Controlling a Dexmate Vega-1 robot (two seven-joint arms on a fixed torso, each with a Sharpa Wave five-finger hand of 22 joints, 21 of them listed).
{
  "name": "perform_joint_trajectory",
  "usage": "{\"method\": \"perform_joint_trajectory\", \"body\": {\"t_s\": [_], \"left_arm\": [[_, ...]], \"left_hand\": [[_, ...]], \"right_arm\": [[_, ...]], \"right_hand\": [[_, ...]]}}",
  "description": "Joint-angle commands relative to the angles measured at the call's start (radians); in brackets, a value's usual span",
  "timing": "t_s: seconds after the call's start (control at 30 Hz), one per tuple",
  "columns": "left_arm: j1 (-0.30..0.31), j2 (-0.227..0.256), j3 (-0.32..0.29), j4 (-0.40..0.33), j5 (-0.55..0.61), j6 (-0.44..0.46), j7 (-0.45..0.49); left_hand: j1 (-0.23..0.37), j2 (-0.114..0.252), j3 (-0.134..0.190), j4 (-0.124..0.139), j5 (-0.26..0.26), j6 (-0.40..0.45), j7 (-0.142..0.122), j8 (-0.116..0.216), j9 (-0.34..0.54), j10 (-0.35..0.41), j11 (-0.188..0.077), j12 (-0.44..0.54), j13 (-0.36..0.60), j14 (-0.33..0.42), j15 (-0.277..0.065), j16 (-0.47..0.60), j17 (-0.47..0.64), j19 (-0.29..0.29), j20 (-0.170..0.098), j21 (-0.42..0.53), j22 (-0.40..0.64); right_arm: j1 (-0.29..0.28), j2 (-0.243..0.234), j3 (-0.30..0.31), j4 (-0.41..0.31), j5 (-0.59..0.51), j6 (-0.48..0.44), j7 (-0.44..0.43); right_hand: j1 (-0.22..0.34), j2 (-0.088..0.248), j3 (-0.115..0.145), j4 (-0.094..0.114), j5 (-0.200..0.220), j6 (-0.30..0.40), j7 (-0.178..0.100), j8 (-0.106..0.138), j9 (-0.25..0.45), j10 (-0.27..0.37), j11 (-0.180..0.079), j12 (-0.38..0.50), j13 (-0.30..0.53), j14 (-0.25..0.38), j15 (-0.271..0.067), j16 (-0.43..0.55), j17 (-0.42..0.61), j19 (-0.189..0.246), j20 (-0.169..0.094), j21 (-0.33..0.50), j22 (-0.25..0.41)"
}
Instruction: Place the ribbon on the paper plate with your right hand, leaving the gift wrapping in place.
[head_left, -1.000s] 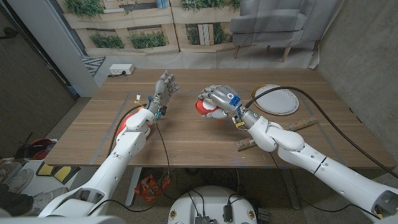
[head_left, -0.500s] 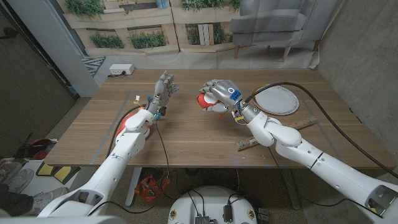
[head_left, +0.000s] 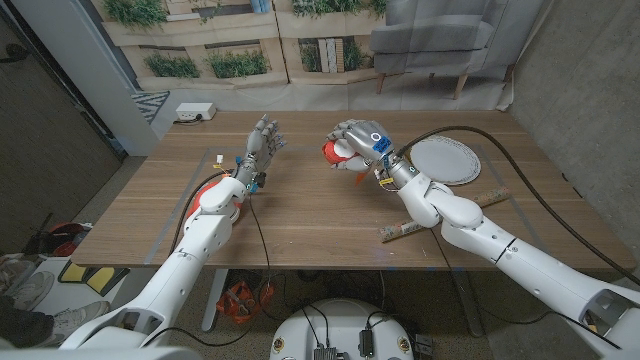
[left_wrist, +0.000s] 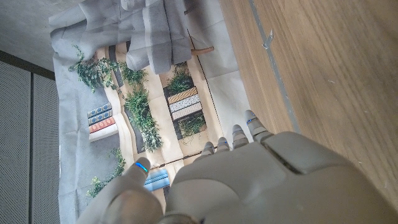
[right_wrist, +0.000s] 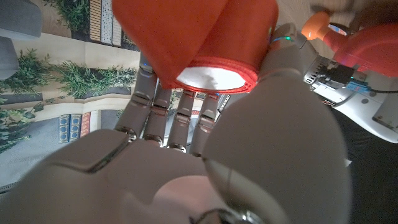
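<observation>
My right hand (head_left: 360, 146) grips a red ribbon (head_left: 333, 152) and holds it over the middle of the table, to the left of the white paper plate (head_left: 445, 159). In the right wrist view the ribbon (right_wrist: 205, 37) shows as red loops with a white inside, held against the fingers (right_wrist: 177, 106) of that hand. The roll of gift wrapping (head_left: 399, 232) lies on the table near the front right, partly hidden under my right forearm. Further left, my left hand (head_left: 263, 141) stands with its fingers apart and pointing toward the back of the table, holding nothing. The left wrist view looks along the left hand (left_wrist: 249, 180).
A red-orange object (head_left: 206, 190) sits on the table under my left forearm. A white box (head_left: 194, 113) lies on the table's back left corner. A black cable (head_left: 520, 180) curves around the plate at the right.
My right hand has carried the ribbon up and toward the back right, closer to the plate. My left hand has stayed where it was.
</observation>
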Motion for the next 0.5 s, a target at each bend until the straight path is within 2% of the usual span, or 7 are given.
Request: {"method": "perform_joint_trajectory", "body": {"t_s": [0.03,0.5], "left_arm": [[0.006,0.006,0.000,-0.010,-0.003,0.005,0.005],[0.008,0.009,0.001,-0.015,-0.002,0.007,0.012]], "left_hand": [[0.002,0.112,-0.002,-0.001,0.007,-0.105,-0.006,0.001,0.006,-0.228,0.004,0.002,0.005,-0.224,0.004,0.006,0.003,-0.196,0.007,-0.001,0.003],[0.002,0.112,-0.002,-0.001,0.007,-0.105,-0.006,0.001,0.006,-0.230,0.004,0.001,0.005,-0.224,0.004,0.005,0.003,-0.196,0.006,-0.002,0.003]], "right_arm": [[0.019,0.002,0.001,0.030,0.025,-0.047,0.008],[0.031,0.000,0.013,0.049,0.057,-0.106,0.010]], "right_hand": [[0.327,0.321,0.013,0.013,0.010,0.112,0.044,-0.002,0.006,0.064,-0.040,0.198,0.077,0.315,-0.372,-0.004,0.263,-0.063,-0.186,0.008,0.000],[0.330,0.320,0.009,0.015,0.012,0.114,0.046,-0.009,0.009,0.067,-0.036,0.196,0.079,0.318,-0.372,-0.009,0.264,-0.069,-0.186,0.021,-0.008]]}}
